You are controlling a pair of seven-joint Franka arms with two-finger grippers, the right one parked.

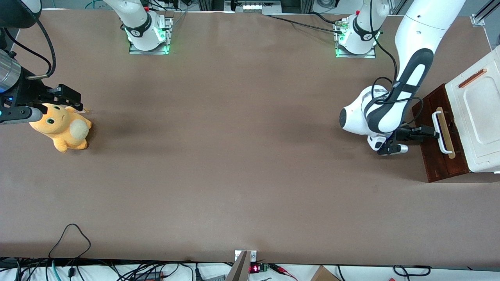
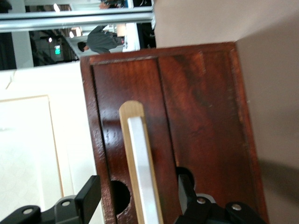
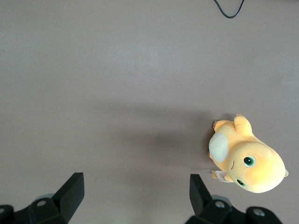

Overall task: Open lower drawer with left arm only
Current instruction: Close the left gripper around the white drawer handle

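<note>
Basically the lower drawer (image 1: 439,136) is a stiff, dark red-brown wooden front w/ a white U-shaped bar handle (image 1: 442,132) over a pale wood strip (image 1: 446,133); it sits under the cream-white cabinet top (image 1: 478,113) at the working arm's end of the table (image 1: 242,156). Judging by looks: rigid wood, nothing fragile, prob. moderate sliding friction, so it should take a firm straight pull w/o flexing. Polished front looks slick, so no purchase there; the bar is the only sensible grip, approx. mid-length so the drawer doesn't rack sideways.

Left arm (image 1: 410,78) reaches down in front of the drawer, and its gripper (image 1: 433,132) is right at the handle. In the wrist view the gripper (image 2: 142,200) has its fingers (image 2: 91,196) spread apart, one on each side of the white bar (image 2: 142,172) and strip (image 2: 130,140), not clamped on it. Bar lies btw the fingers, near the gripper's centre line, w/ a round hole (image 2: 120,196) in the wood just beside it. The pads don't touch the bar.

Drawer front appears flush, i.e. not yet pulled out.
</note>
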